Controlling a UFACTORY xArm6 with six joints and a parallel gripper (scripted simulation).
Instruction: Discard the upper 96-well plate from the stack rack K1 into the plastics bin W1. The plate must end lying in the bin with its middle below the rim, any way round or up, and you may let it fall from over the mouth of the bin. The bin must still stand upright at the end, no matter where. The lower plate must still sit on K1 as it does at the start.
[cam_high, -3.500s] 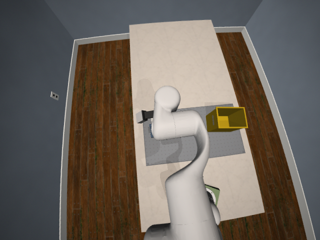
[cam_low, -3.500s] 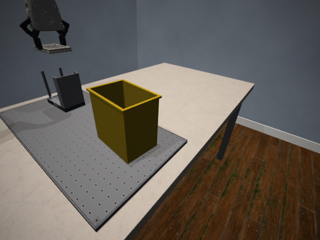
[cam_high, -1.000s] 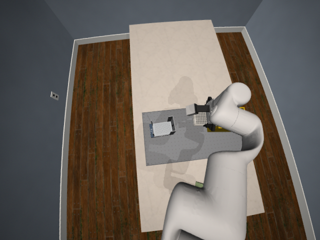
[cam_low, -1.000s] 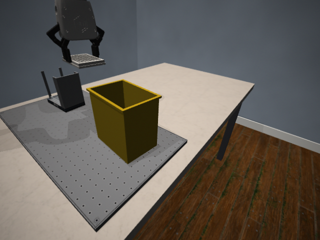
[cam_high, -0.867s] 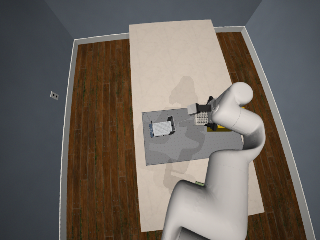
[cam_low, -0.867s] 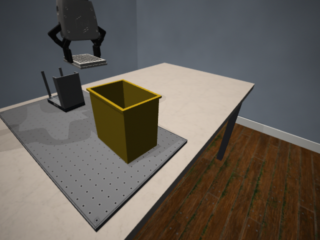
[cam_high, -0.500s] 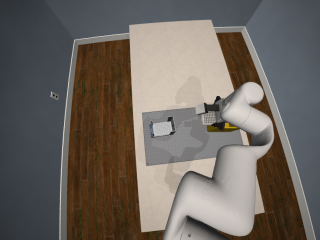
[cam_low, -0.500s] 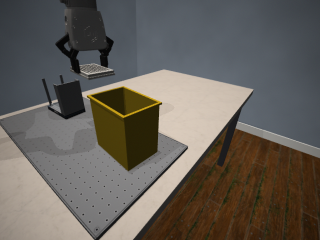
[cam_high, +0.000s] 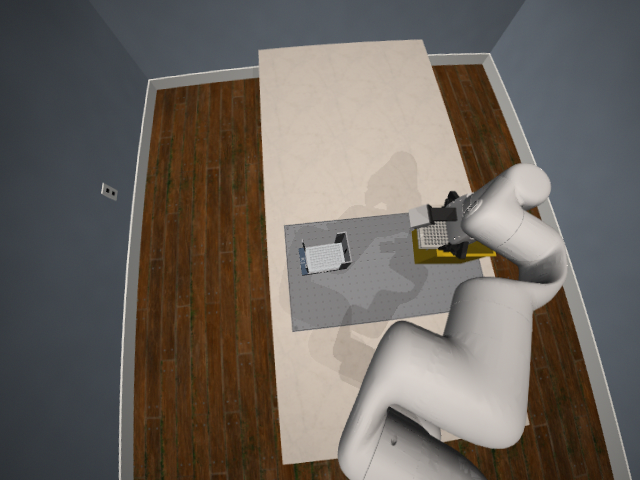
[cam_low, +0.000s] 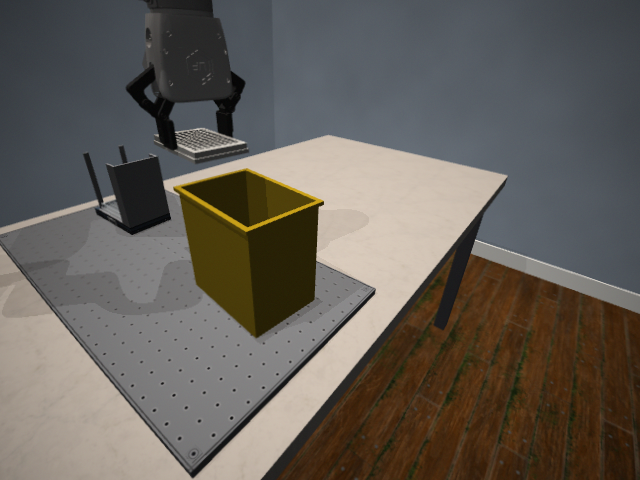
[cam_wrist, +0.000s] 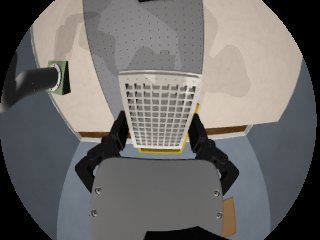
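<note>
A flat white plate (cam_low: 204, 143), gridded with small square wells, is held level in the air over the far edge of a tall, smooth-walled yellow bin (cam_low: 248, 258). It is clamped at two opposite sides by the wide-spread black pincer (cam_low: 195, 135). The bin is carried by a grey perforated board (cam_low: 155, 351) on the pale tabletop (cam_low: 403, 186).

In the top view the arm (cam_high: 465, 351) covered most of the plastics bin W1 (cam_high: 424, 255), leaving only a yellow corner and a strip of rim, and its base ran off the lower edge. The gripper (cam_low: 195, 135) was cut off above its housing in the exterior view. There the back panel of stack rack K1 (cam_low: 135, 193) hid the lower plate. In the wrist view, the bin was perhaps the thin yellow strip under the held plate (cam_wrist: 162, 112).
</note>
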